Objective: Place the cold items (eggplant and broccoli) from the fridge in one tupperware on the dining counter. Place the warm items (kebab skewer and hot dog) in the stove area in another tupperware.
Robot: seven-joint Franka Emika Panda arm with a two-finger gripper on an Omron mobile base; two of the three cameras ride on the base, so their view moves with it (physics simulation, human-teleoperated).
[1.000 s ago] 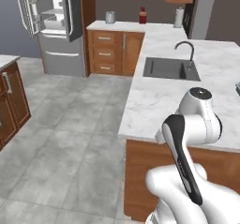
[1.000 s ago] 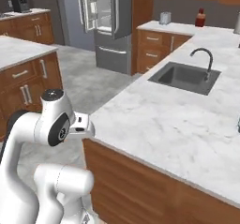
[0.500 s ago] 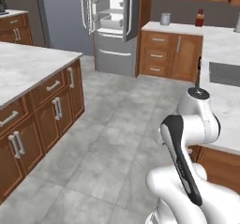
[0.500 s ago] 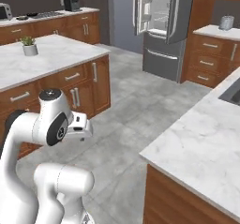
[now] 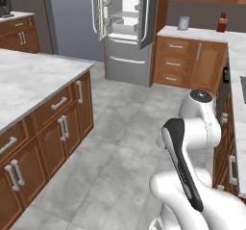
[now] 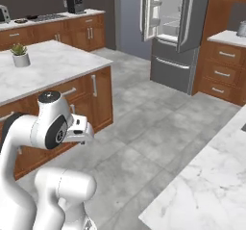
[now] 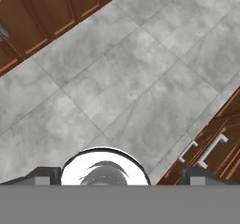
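- Left base view: the fridge (image 5: pixel 124 29) stands at 12 o'clock with both upper doors swung open, its lit shelves too far off to make out any eggplant or broccoli. A marble island tabletop (image 5: pixel 29 82) runs along at 9 o'clock. A grey canister (image 5: pixel 183 22) and a red bottle (image 5: pixel 222 22) sit on the far tabletop at 1 o'clock.
- Right base view: the open fridge (image 6: pixel 174 29) sits at 1 o'clock. A small potted plant (image 6: pixel 20 55) stands on the island tabletop (image 6: pixel 57 63) at 10 o'clock; a coffee machine (image 6: pixel 74 4) is on the back tabletop at 11 o'clock.
- Hand view: the claw (image 7: pixel 115 178) at 6 o'clock is spread wide and holds nothing, pointing down at the grey tiled floor (image 7: pixel 117 78), wooden cabinets (image 7: pixel 47 12) at 11 o'clock.
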